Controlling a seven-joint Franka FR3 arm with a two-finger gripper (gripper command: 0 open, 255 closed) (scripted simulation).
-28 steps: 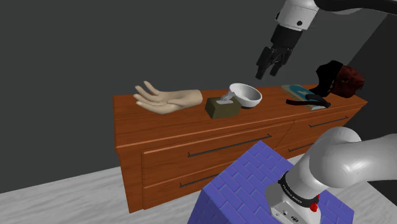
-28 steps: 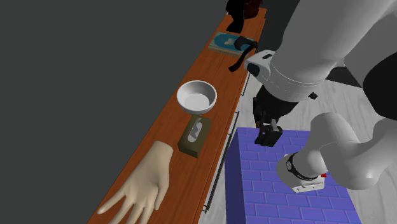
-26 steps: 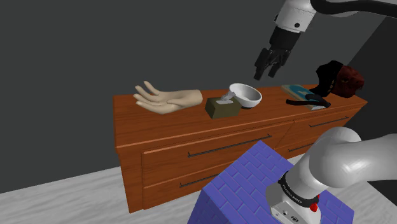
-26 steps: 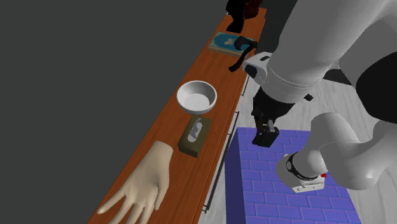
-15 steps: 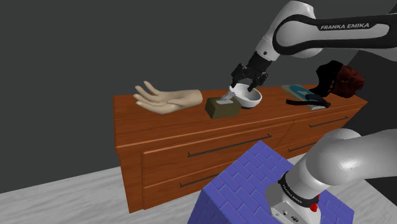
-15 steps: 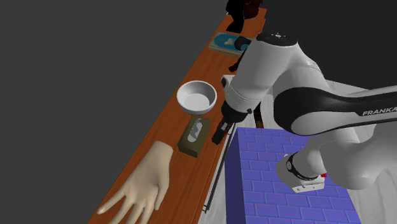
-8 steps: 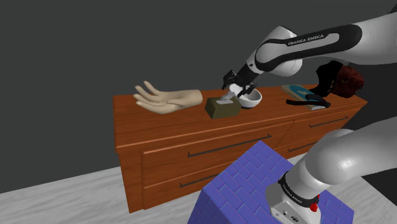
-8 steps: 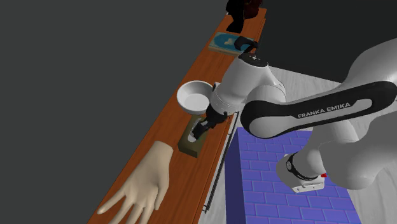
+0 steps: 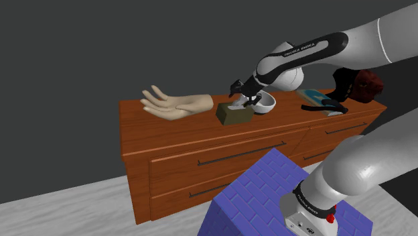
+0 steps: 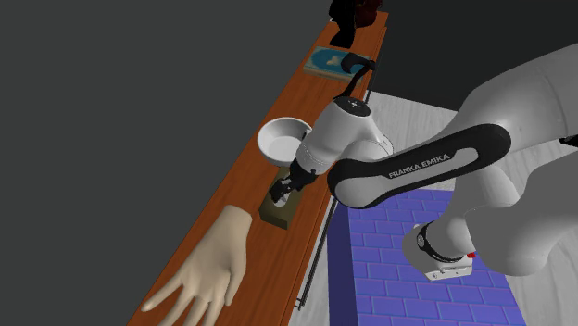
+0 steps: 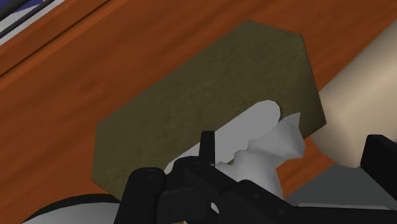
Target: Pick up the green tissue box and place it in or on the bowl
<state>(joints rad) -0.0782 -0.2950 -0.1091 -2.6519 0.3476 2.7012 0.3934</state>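
A long brown table with drawers in front. On top of it, near the middle, a dull green tissue box, lying flat, with white tissue sticking out of its top. Just beside the box, toward the shoulder view's right, a white bowl, right way up. Very close together, those two, maybe touching; hard to tell. On the box's other side, a big pale hand model, lying flat. Farther along the table past the bowl, a blue book with something black on it, and a dark red and black thing at the very end. Right over the tissue box, the black pincer, tipped down at the box's top and close to the white tissue. Spread open, with its two black fingers apart, gripping nothing. Box down on the table, not in the bowl. White arm bending over from the blue brick stand at the shoulder view's lower right. Grey floor below, dark wall behind.
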